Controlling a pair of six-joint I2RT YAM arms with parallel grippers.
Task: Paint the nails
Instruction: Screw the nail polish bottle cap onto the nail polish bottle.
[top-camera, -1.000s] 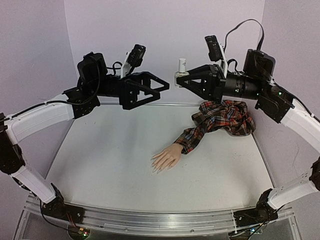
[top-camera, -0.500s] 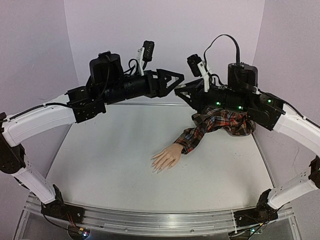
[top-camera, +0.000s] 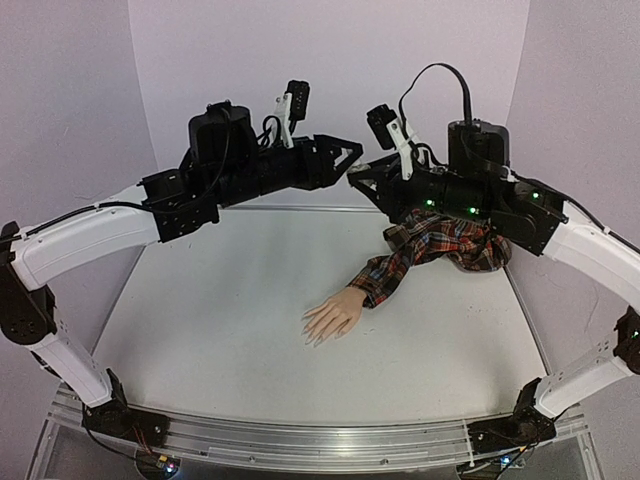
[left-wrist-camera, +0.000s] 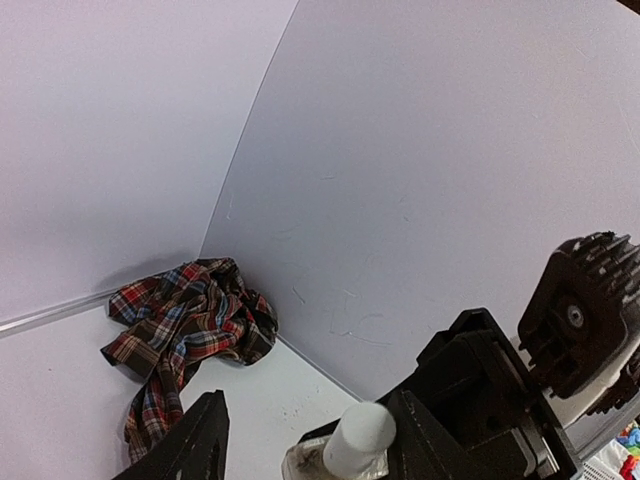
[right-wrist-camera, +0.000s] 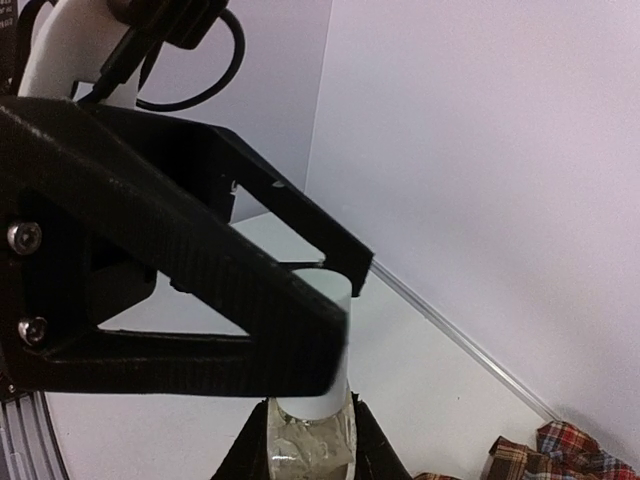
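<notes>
Sitting between right gripper (left-wrist-camera: 310, 445) fingers (left-wrist-camera: 195, 442), the bottle (left-wrist-camera: 360, 437) shows only wrist-side.

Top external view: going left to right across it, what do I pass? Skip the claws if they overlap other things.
Left arm's white link → mannequin hand → plaid sleeve → right arm's white link. Both claws sit above the hand's span, so they are left out.
</notes>
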